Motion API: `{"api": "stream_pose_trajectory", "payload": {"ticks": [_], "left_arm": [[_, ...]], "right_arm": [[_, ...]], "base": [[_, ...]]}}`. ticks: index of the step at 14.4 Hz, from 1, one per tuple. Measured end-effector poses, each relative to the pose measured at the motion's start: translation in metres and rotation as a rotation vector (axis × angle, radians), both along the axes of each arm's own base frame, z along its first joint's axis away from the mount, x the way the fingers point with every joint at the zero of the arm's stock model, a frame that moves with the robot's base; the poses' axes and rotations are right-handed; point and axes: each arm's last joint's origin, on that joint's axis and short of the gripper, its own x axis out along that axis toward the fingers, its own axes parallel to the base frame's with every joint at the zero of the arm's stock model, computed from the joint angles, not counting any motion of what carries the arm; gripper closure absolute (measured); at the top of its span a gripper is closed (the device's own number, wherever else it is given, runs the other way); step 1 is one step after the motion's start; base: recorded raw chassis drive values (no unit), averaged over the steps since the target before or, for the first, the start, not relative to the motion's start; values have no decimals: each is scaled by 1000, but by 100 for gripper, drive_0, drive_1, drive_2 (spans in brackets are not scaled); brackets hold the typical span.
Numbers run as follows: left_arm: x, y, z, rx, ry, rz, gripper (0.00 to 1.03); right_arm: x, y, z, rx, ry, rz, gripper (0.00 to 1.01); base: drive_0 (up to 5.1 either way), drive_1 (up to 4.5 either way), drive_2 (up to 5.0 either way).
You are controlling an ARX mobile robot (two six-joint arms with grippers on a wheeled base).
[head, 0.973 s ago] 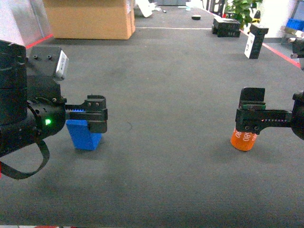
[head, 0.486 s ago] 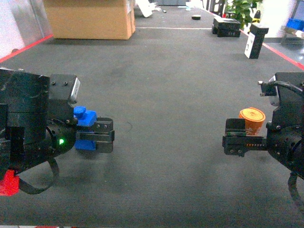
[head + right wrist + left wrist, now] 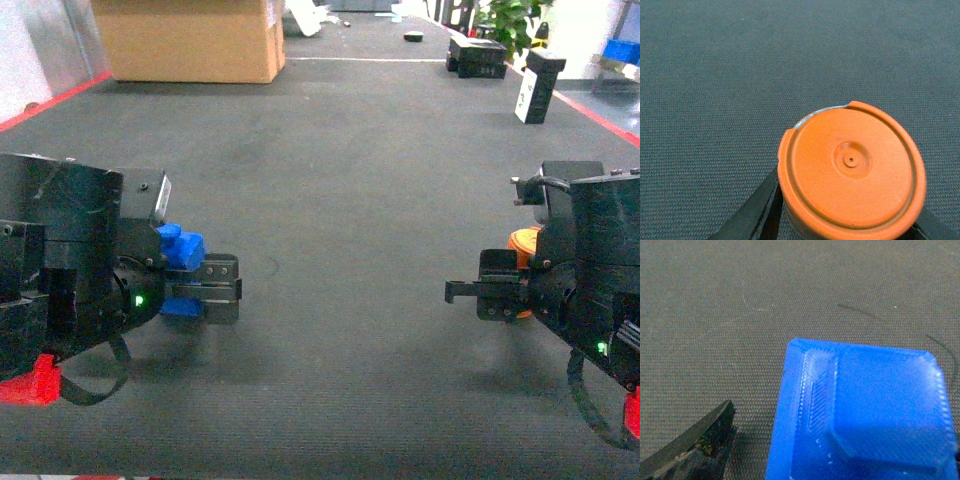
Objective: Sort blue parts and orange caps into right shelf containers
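Note:
In the head view my left gripper (image 3: 222,288) is open around a blue part (image 3: 180,246), which sticks out above and below its fingers. The left wrist view is filled by that blue part (image 3: 865,415), a boxy block with a stepped face. One black finger (image 3: 702,445) shows at its left. My right gripper (image 3: 480,287) is shut on an orange cap (image 3: 520,243), mostly hidden behind the wrist. In the right wrist view the round orange cap (image 3: 852,172) sits between two black fingers (image 3: 747,215). A blue container (image 3: 622,50) shows at the far right back.
Dark ribbed mat (image 3: 340,200) lies under both arms. A cardboard box (image 3: 185,40) stands at the back left. Black cases (image 3: 480,55) and an upright black-and-white box (image 3: 535,85) stand at the back right. A red line (image 3: 590,112) runs along the right edge.
Both wrists have turned, and the grippers have come down to the blue part and the orange cap. The right gripper has shifted inward to the left.

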Motion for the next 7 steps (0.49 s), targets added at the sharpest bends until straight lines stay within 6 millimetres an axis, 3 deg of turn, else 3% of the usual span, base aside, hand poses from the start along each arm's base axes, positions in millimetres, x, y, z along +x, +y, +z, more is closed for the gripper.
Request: {"api": "stream_pose_trajectory", "payload": {"ticks": [1,5,7], "left_arm": [[0,0,0,-3,1,6,10],[2,0,3,-8,-29,10,49],[1,0,4,-16,-57,16,59]], "right_arm": [[0,1,0,-1,2,3,57],[0,4,2,-2,7,9,58],[-1,4,5,0,-2,10,58]], "base": [[0,0,0],[0,0,0],[0,0,0]]}}
